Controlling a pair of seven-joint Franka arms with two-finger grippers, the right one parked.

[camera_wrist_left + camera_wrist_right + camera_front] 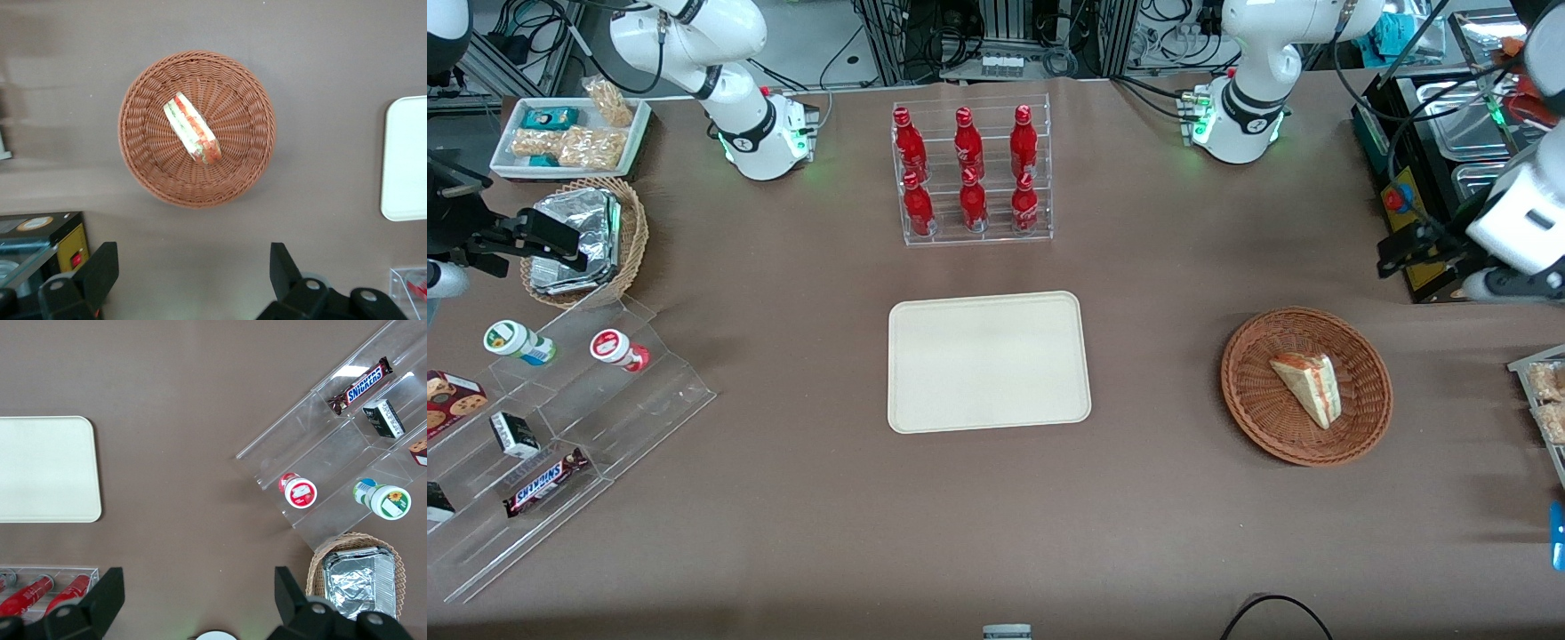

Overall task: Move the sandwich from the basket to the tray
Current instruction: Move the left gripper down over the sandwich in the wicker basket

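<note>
The sandwich (1307,387) (192,129), a pale wedge with red and green filling, lies on its side in the round reddish-brown basket (1245,356) (143,173). The beige tray (987,360) (407,160) (47,467) sits flat at the table's middle with nothing on it. My gripper (1392,253) (193,257) hangs high above the table at the working arm's end, farther from the front camera than the basket and well apart from it. It is open, fingers spread wide, with nothing between them.
A clear rack of red bottles (971,173) stands farther from the front camera than the tray. A black and yellow box (1405,178) (47,233) sits close to my gripper. A snack tray (1543,391) lies at the table edge beside the basket. Acrylic shelves (560,418) stand toward the parked arm's end.
</note>
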